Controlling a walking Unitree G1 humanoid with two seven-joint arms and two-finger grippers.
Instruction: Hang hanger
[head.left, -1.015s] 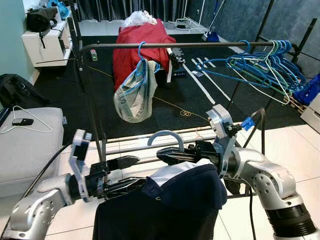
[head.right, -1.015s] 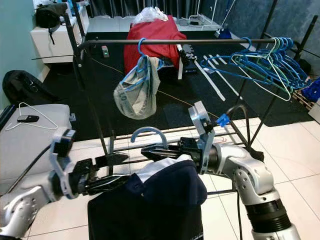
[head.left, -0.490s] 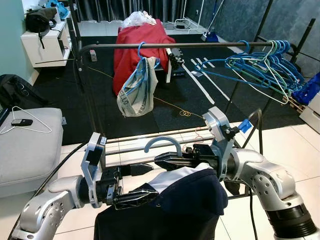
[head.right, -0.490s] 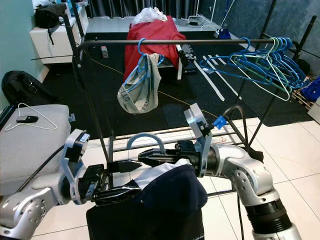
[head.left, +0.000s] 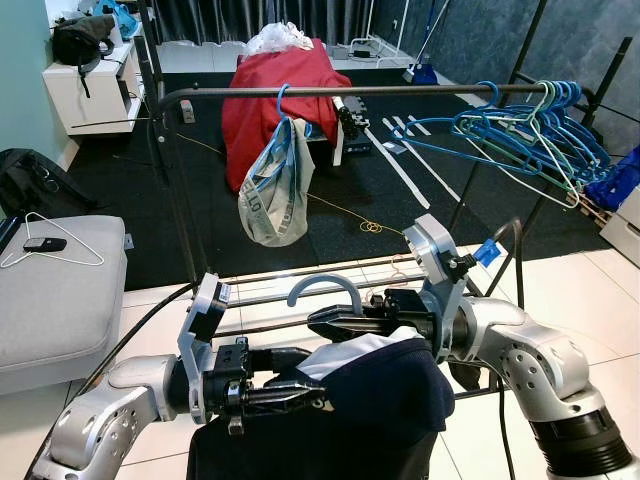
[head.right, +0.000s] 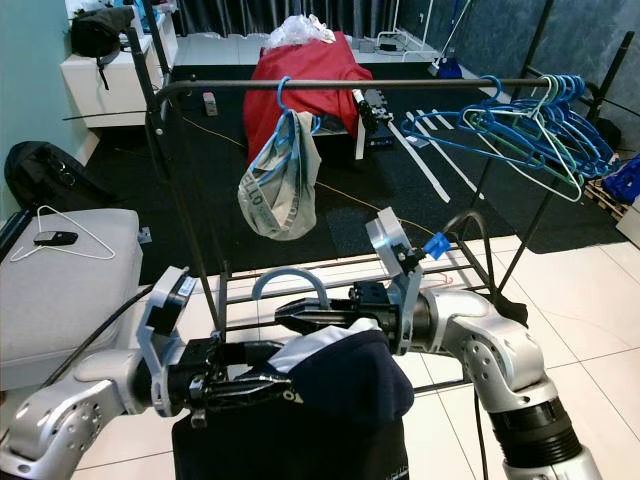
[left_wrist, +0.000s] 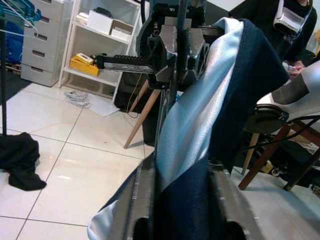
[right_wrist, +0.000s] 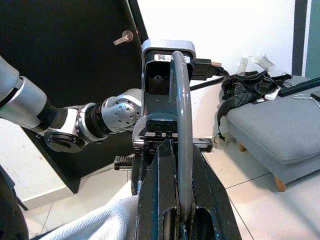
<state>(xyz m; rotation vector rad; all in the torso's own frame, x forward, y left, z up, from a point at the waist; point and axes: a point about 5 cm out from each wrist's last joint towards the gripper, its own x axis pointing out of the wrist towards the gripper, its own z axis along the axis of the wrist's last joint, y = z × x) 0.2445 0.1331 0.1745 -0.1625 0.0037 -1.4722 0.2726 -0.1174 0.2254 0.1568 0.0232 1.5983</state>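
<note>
Left hand (head.left: 300, 392) moved in under navy garment (head.left: 385, 385), fingers still open around its fabric. Right hand (head.left: 325, 322) clamps hanger (head.left: 322, 288) neck, hook up, below rail (head.left: 330, 91). Close left hand, then lift both together; keep your hook level.

Along the black metal rail (head.left: 330, 91), open room lies between the hanging pale patterned bag (head.left: 272, 187) and the bunched blue plastic hangers (head.left: 530, 128).

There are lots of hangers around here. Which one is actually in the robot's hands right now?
The grey-blue hanger with the dark navy garment on it. The right gripper pinches it below its hook; the left gripper is open around the cloth. Most other hangers hang on the rail.
</note>
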